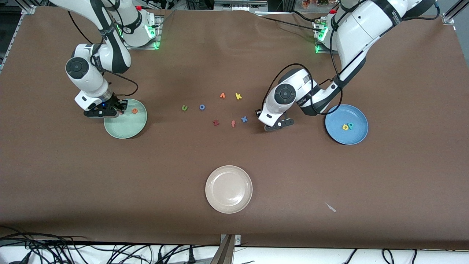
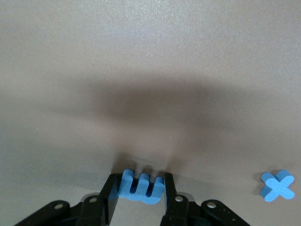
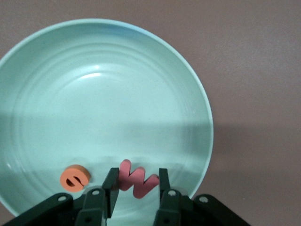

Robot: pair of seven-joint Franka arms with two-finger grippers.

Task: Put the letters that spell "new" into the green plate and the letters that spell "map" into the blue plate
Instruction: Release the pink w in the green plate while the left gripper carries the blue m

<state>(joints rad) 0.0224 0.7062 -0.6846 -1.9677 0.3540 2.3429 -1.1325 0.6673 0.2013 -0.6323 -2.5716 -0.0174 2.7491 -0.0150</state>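
Observation:
In the right wrist view my right gripper [image 3: 136,176] is shut on the pinkish-red w [image 3: 139,184], low over the pale green plate [image 3: 103,94]. The orange e [image 3: 75,178] lies in that plate beside it. In the left wrist view my left gripper [image 2: 140,181] is shut on the blue m [image 2: 141,189] down at the table, with the blue x [image 2: 277,185] nearby. From the front, the left gripper [image 1: 274,127] sits between the x [image 1: 244,119] and the blue plate [image 1: 361,123], which holds the yellow a [image 1: 345,127] and teal p [image 1: 351,125]. The green n [image 1: 184,107] lies on the table.
Loose letters lie mid-table: a blue o [image 1: 202,107], an orange letter [image 1: 222,95], a yellow k [image 1: 238,96], a dark red z [image 1: 215,122] and a salmon f [image 1: 233,124]. A cream-white plate [image 1: 229,189] sits nearer the front camera, with a small white scrap [image 1: 331,207] toward the left arm's end.

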